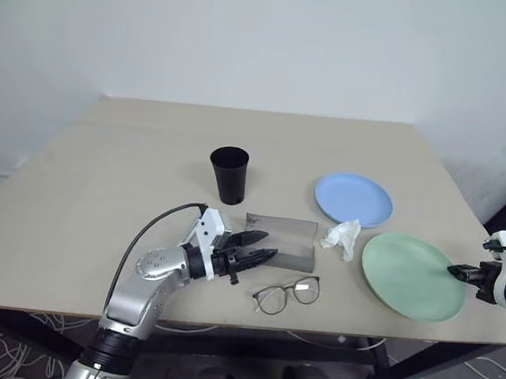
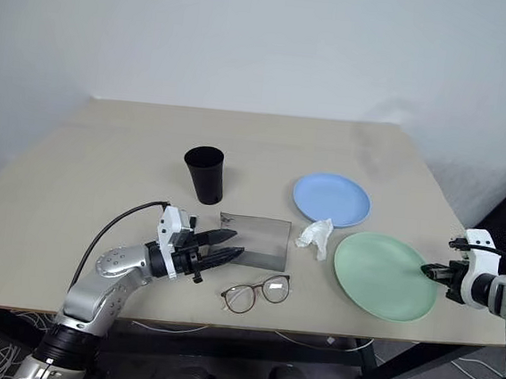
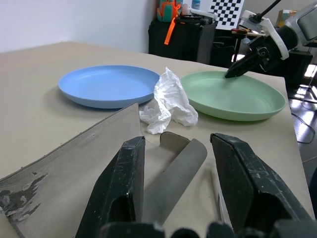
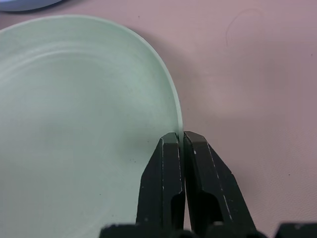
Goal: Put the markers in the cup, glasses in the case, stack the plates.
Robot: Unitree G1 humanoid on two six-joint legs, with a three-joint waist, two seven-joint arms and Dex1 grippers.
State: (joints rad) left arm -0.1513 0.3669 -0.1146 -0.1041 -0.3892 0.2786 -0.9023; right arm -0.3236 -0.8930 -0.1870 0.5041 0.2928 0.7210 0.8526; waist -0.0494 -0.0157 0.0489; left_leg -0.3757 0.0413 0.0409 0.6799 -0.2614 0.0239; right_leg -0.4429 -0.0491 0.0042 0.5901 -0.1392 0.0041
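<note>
The mint green plate (image 1: 411, 275) lies at the table's right front, and my right gripper (image 4: 181, 136) is shut on its right rim. Behind it lies the light blue plate (image 1: 353, 199). At the front middle the grey case (image 1: 289, 238) lies with a curled flap (image 3: 173, 166) raised. My left gripper (image 1: 268, 245) is open at the case's left end, with that flap between its fingers (image 3: 119, 193). The wire-framed glasses (image 1: 286, 293) lie just in front of the case. The black cup (image 1: 229, 175) stands upright behind the case. The markers are out of view.
A crumpled white tissue (image 1: 342, 237) lies between the case and the two plates. The table's front edge (image 1: 329, 333) runs just in front of the glasses. Behind the table stands a white wall (image 1: 267, 39).
</note>
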